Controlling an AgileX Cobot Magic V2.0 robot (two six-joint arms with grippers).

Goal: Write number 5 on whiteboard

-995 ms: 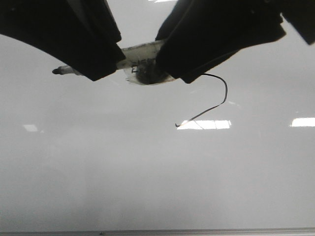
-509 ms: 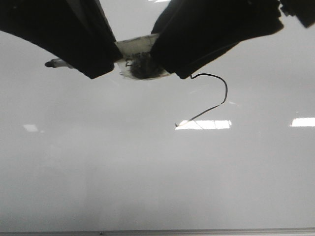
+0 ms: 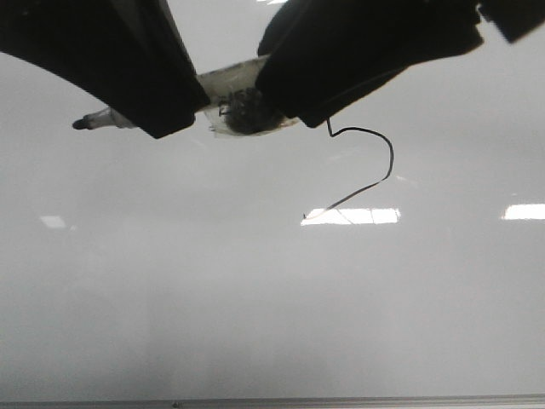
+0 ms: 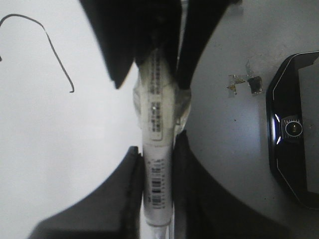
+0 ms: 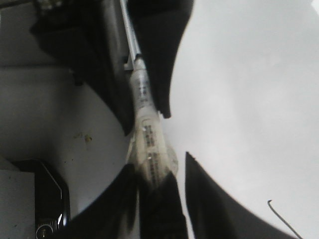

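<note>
- The left tool grips the marker on its labelled white barrel — both fingers pressed against it. The right tool pinches the same marker further along, so the pen runs between the two arms.
- In the front view the marker lies nearly level, its dark tip pointing left past the left arm, apart from the drawn line; whether the tip touches the board cannot be told.
- The number 5 is only part done: a curved belly and a slanted tail, just below the right tool and reaching toward the near side over a bright reflection. No top bar shows.
- The whiteboard fills the front view, its metal edge strip along the near side.
- My judgement: to finish well, keep both grips tight so the barrel cannot twist, bring the tip to the upper end of the stroke, and press lightly and evenly — too much force would likely skid the line.
</note>
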